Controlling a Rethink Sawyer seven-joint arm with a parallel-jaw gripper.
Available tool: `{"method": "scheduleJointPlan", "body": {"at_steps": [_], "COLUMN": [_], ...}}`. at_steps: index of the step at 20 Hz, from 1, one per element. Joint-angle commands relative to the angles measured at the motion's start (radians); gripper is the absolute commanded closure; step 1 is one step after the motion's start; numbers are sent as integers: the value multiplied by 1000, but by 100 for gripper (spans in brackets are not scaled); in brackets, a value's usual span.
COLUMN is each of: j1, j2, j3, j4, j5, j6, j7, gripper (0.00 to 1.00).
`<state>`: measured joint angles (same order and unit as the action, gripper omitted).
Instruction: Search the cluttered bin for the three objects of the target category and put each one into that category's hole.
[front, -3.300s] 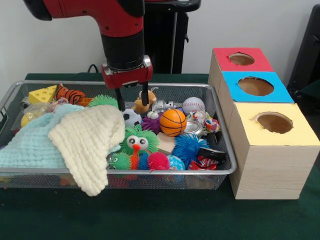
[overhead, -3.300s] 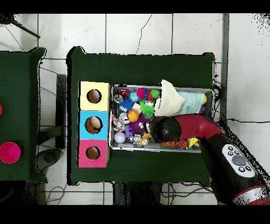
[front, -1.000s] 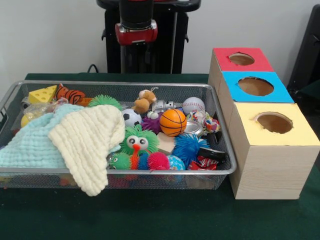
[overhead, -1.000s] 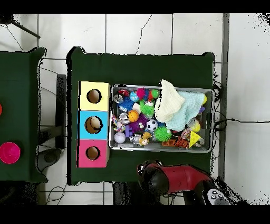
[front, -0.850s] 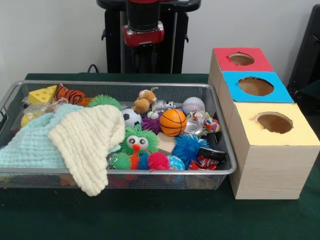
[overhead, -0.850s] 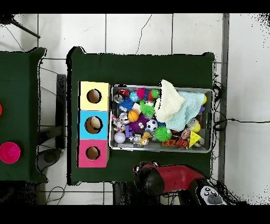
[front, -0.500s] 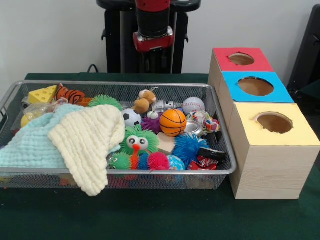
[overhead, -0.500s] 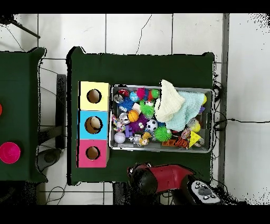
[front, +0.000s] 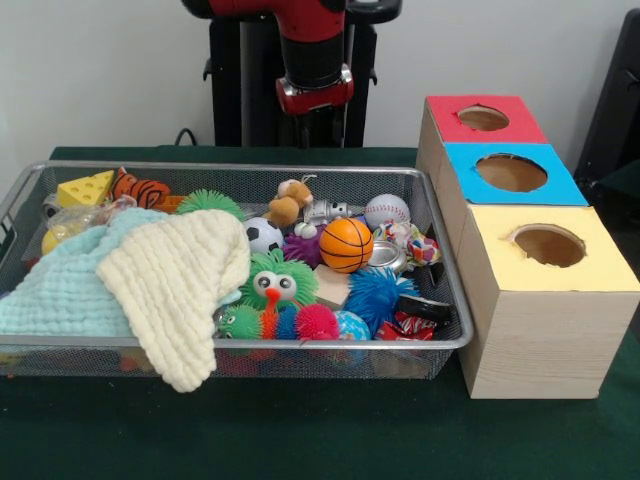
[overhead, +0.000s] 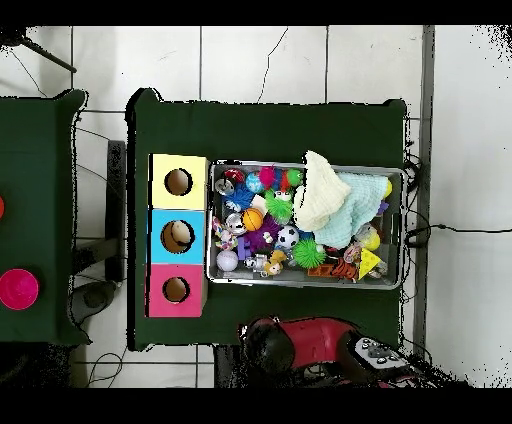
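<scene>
The silver wire-mesh bin (front: 250, 168) sits left of the boxes and is full of toys; it also shows in the overhead view (overhead: 305, 283). A brown plush monkey (front: 289, 200) lies at the bin's far side, next to a soccer ball; it also shows in the overhead view (overhead: 275, 261). An orange striped plush (front: 141, 188) lies at the far left. The red-topped hole (front: 483, 117) is on the farthest box and also shows from overhead (overhead: 176, 290). My gripper (front: 316, 125) hangs behind the bin's far rim, in front of the black pedestal, with nothing seen in it.
A blue-topped hole (front: 511, 172) and a yellow-topped hole (front: 549, 244) follow toward the front. A cream cloth (front: 180, 280) and a mint cloth (front: 60, 290) cover the bin's left half. An orange basketball (front: 346, 244), a baseball (front: 386, 210) and spiky balls fill the right half.
The arm has come down a little, drawn back beyond the bin's far rim and slid right in the front view. The brown monkey has stayed in the bin.
</scene>
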<state>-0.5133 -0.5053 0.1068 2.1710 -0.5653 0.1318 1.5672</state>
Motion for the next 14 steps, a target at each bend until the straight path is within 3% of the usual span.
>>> {"method": "scheduleJointPlan", "body": {"at_steps": [1, 6, 14], "j1": [-5, -24, -42], "j2": [74, 55, 88], "j3": [13, 29, 39], "j4": [-150, -152, -178], "j5": [51, 45, 36], "j6": [-68, -40, -25], "j7": [168, 141, 118], "gripper": [0, 0, 0]}}
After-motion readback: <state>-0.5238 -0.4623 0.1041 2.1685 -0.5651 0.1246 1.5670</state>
